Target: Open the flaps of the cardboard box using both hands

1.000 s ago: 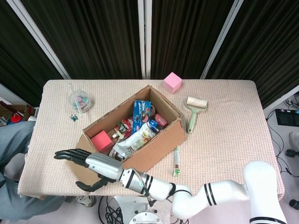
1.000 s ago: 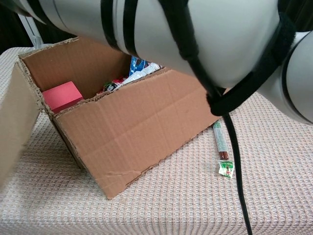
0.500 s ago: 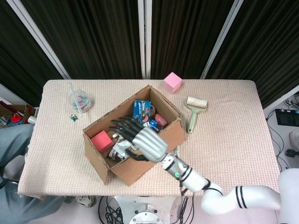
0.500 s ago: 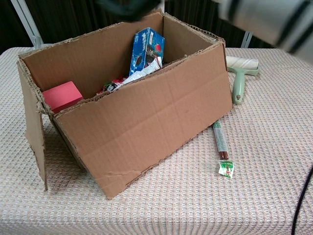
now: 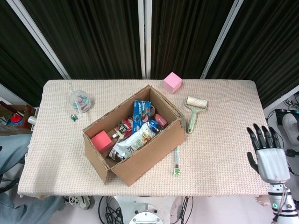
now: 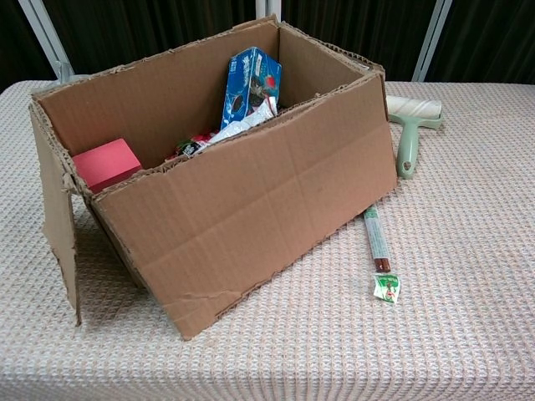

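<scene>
The cardboard box (image 5: 154, 144) stands slanted in the middle of the table with its top open. Inside it lie a red block (image 5: 101, 141), a blue packet (image 5: 140, 113) and several snack packs. In the chest view the box (image 6: 251, 209) fills the frame, and its left end flap (image 6: 57, 225) hangs down outside the wall. My right hand (image 5: 268, 157) hovers at the far right by the table's edge, well away from the box, fingers spread and holding nothing. My left hand shows in neither view.
A pink cube (image 5: 172, 82) sits behind the box. A green lint roller (image 5: 193, 112) lies to its right. A slim tube (image 5: 176, 161) lies by the front right corner. A clear cup of small bits (image 5: 80, 101) stands at the back left.
My right hand left the box's left flap, swept across over the box and out to the far right. The flap now hangs down.
</scene>
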Action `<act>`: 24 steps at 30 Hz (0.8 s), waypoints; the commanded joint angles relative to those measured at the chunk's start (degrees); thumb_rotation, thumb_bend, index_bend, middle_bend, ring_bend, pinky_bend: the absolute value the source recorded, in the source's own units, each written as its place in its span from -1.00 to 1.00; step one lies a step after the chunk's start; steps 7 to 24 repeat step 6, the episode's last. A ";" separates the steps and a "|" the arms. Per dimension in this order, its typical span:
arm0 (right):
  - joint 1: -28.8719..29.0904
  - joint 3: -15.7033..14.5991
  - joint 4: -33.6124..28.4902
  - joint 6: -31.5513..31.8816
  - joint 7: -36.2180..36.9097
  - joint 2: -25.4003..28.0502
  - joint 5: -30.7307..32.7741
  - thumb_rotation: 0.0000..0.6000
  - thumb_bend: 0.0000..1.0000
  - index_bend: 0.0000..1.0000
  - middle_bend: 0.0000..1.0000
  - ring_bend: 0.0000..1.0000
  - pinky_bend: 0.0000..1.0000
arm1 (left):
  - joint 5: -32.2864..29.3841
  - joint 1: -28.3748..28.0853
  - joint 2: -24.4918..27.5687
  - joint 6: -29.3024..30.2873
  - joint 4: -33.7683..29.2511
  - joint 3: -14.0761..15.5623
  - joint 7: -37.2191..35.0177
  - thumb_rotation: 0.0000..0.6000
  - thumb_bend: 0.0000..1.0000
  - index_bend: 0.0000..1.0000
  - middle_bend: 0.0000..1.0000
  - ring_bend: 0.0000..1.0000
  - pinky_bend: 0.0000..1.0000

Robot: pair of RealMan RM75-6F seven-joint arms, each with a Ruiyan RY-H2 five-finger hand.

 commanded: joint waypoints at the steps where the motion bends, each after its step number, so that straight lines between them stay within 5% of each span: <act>1: -3.41 -1.10 4.55 -0.09 5.36 -0.17 2.05 1.00 -0.34 -1.00 -1.00 -1.00 -1.00 | 0.26 -0.38 0.06 -0.52 -0.15 0.16 1.09 1.00 -0.81 -0.87 -0.91 -0.90 -0.60; 24: -4.45 0.15 7.60 -1.29 7.84 -1.81 1.89 1.00 -0.34 -1.00 -1.00 -1.00 -1.00 | 0.12 -0.86 0.87 -2.06 -0.80 0.54 4.54 1.00 -0.81 -0.87 -0.91 -0.90 -0.61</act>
